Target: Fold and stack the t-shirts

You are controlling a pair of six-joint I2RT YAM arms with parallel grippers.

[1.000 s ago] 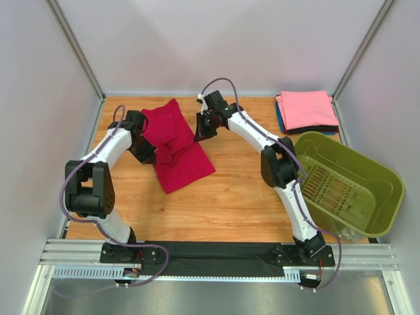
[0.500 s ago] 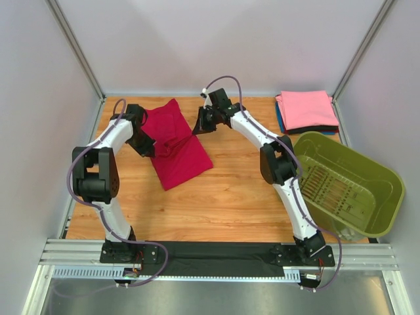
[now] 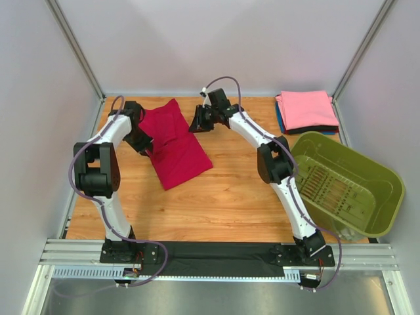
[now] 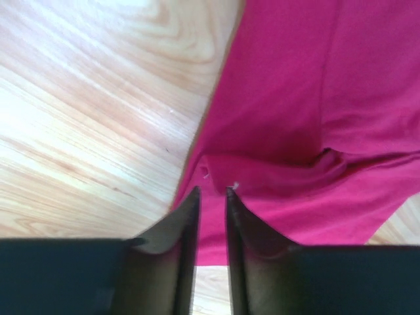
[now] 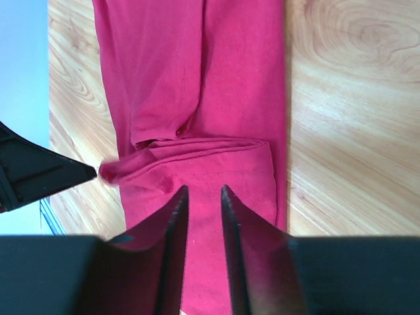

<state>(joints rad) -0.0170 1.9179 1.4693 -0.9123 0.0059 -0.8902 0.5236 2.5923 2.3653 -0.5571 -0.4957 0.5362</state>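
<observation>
The crimson t-shirt (image 3: 180, 147) lies on the wooden table at the back left, folded into a long strip. It also shows in the left wrist view (image 4: 289, 98) and the right wrist view (image 5: 197, 79), with a sleeve folded across it. My left gripper (image 3: 148, 148) (image 4: 212, 191) is at the shirt's left edge, jaws a narrow gap apart and empty. My right gripper (image 3: 195, 126) (image 5: 203, 189) hovers over the middle of the shirt's right edge, jaws narrowly apart and empty. A folded stack with pink on top (image 3: 305, 108), over blue and black, sits at the back right.
An olive-green plastic basket (image 3: 348, 184) stands at the right, in front of the stack. Grey walls and metal posts close in the table at the back and sides. My left gripper's finger (image 5: 46, 174) shows in the right wrist view beside the sleeve tip.
The bunched fold in the middle of the shirt has flattened out. My left gripper has moved farther back along the shirt's left edge. My right gripper has shifted slightly back.
</observation>
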